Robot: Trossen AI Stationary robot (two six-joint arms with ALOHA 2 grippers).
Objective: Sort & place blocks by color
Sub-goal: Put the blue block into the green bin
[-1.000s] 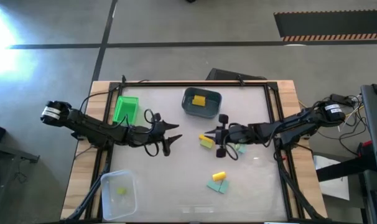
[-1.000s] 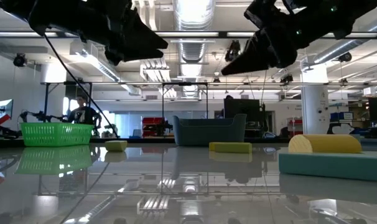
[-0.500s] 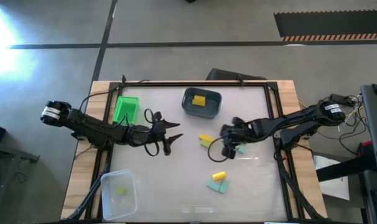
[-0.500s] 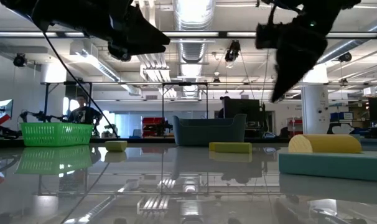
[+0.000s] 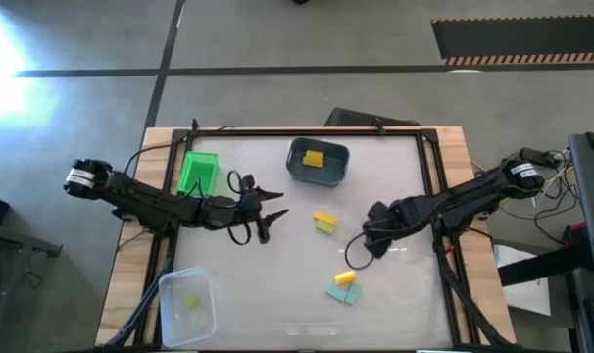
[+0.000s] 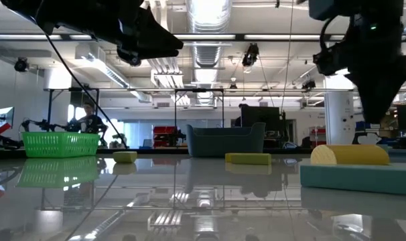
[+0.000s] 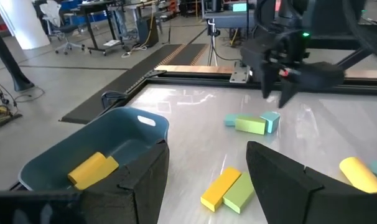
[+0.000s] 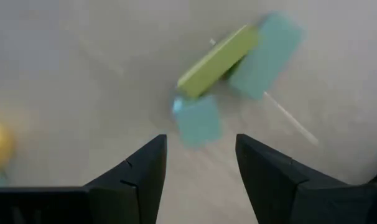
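My right gripper hangs open, pointing down, above a lime bar that lies on the table between two teal blocks. It touches none of them. A yellow bar and a lime bar lie side by side at mid-table. A yellow roll rests on teal blocks nearer the front edge. My left gripper waits open above the table's left half, holding nothing.
A dark teal bin at the far middle holds a yellow block. A bright green basket stands far left. A clear tub at the near left holds a small yellowish block. A person shows in the room behind.
My right gripper has drawn back from the yellow and lime bar pair toward the table's right and near edges. It has tipped from lying level to pointing down. The pair stays on the table where it was.
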